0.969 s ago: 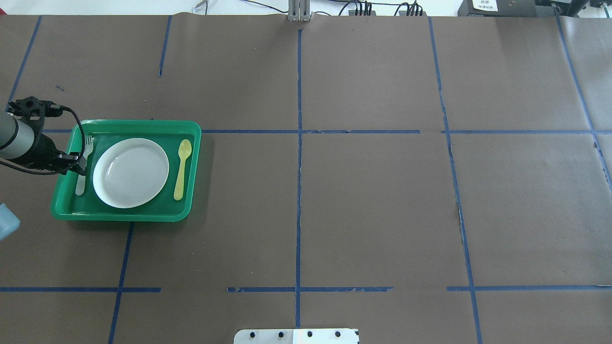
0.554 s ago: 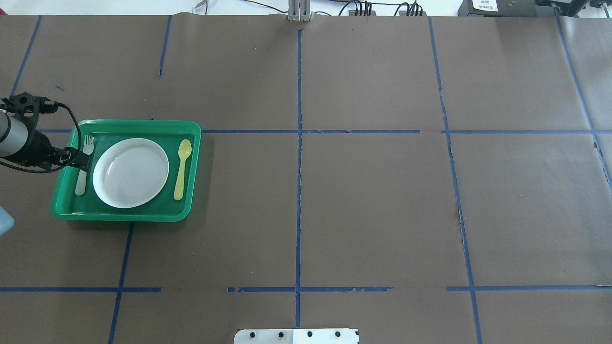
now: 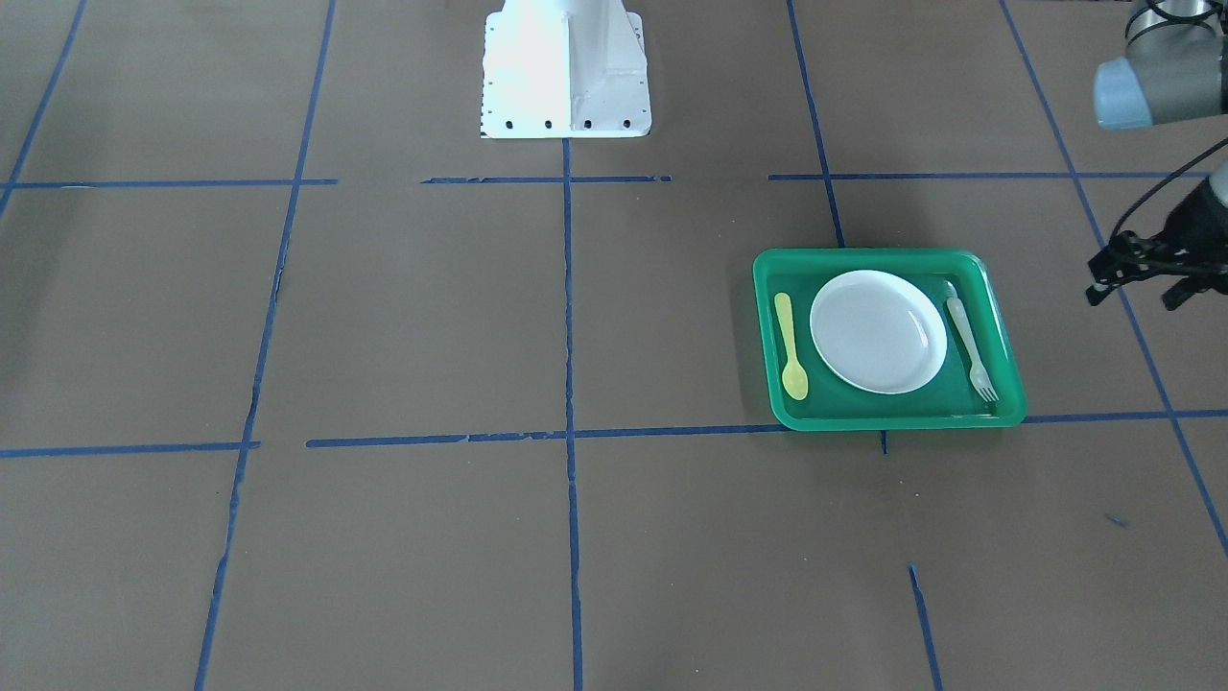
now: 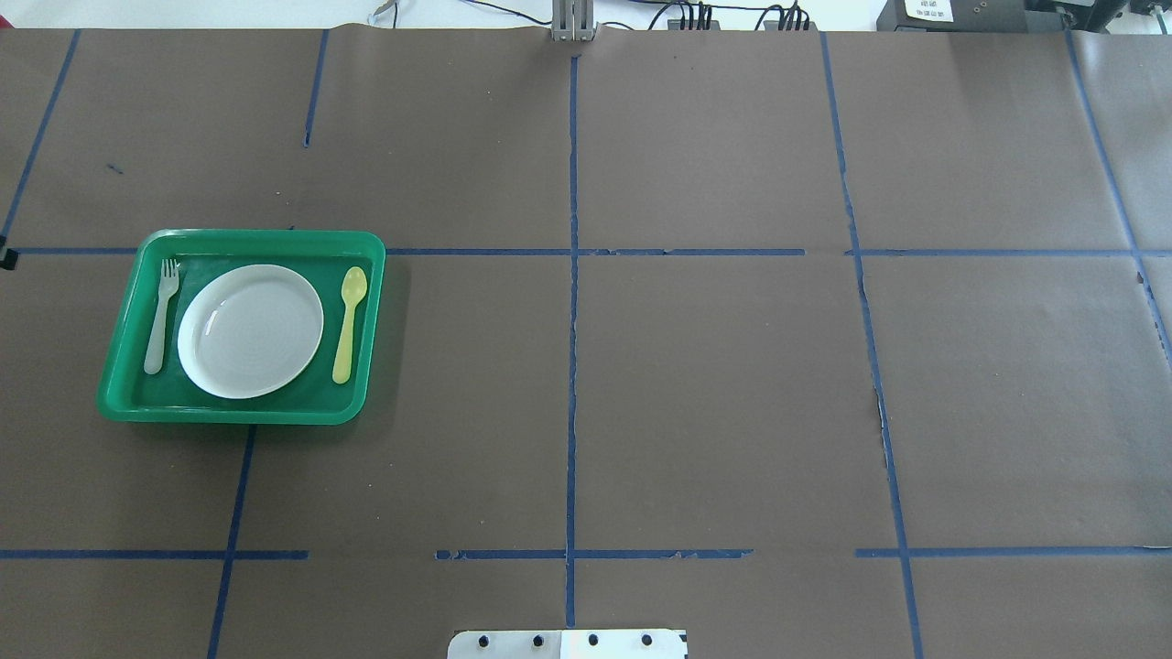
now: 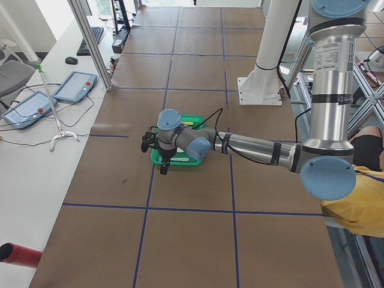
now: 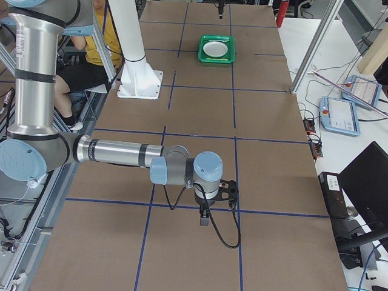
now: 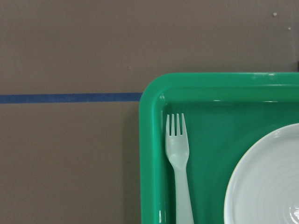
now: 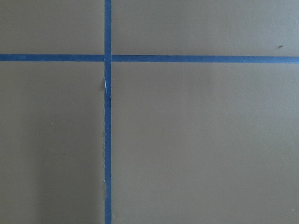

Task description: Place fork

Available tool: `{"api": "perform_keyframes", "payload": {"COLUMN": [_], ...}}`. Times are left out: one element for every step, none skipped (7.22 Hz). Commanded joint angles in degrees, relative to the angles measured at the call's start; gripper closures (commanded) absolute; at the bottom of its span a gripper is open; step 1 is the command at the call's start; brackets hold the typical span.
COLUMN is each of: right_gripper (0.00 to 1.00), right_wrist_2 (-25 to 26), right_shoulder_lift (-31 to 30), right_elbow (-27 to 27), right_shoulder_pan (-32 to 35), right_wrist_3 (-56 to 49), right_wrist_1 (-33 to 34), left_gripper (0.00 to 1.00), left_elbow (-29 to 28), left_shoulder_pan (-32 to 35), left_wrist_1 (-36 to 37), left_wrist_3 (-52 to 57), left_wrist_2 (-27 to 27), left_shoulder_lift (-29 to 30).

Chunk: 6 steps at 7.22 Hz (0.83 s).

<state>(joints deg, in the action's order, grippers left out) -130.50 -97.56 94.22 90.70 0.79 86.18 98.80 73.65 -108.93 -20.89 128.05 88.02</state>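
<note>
The fork lies flat in the tray, in the narrow strip between the left rim and the plate, handle near and tines far; the spoon lies the same way on the plate's right, so the two flank the plate like a table setting; that looks like the reason for the spot, fork to the left and parallel with the plate's edge. Nothing touches the fork, and it rests just beside the plate without riding up on it; I judge the placing done.

The left gripper hangs off the tray's left side, apart from it; in the front-facing view its two fingers stand spread with nothing between them, so it is released and empty. The right gripper hangs over bare table far off to the right, seen only from the side; whether it is spread or clenched I cannot tell; its wrist view shows only tape lines.
</note>
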Motion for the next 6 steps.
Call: {"api": "perform_keyframes", "payload": {"right_gripper": [0.00, 0.00, 0.00, 0.00, 0.00, 0.00], "right_wrist_2": [0.0, 0.0, 0.1, 0.1, 0.1, 0.0], "right_shoulder_lift": [0.0, 0.0, 0.0, 0.0, 0.0, 0.0], "right_elbow": [0.0, 0.0, 0.0, 0.0, 0.0, 0.0], "right_shoulder_pan": [0.0, 0.0, 0.0, 0.0, 0.0, 0.0], "right_wrist_3": [0.0, 0.0, 0.0, 0.0, 0.0, 0.0], "right_wrist_1": [0.0, 0.0, -0.1, 0.0, 0.0, 0.0], "left_gripper": [0.00, 0.00, 0.00, 0.00, 0.00, 0.00], "left_elbow": [-0.1, -0.9, -0.3, 0.0, -0.3, -0.5], "left_shoulder_pan": [12.3, 14.8, 15.8, 15.8, 15.8, 15.7], "left_wrist_1": [11.1, 11.9, 12.1, 12.1, 12.0, 11.9], "left_wrist_3": [17.9, 18.5, 18.5, 18.5, 18.5, 18.5], "left_wrist_2": [0.5, 1.3, 2.7, 4.0, 3.8, 3.7], "left_shoulder_lift": [-0.8, -1.6, -3.5, -4.2, -4.3, -4.3]}}
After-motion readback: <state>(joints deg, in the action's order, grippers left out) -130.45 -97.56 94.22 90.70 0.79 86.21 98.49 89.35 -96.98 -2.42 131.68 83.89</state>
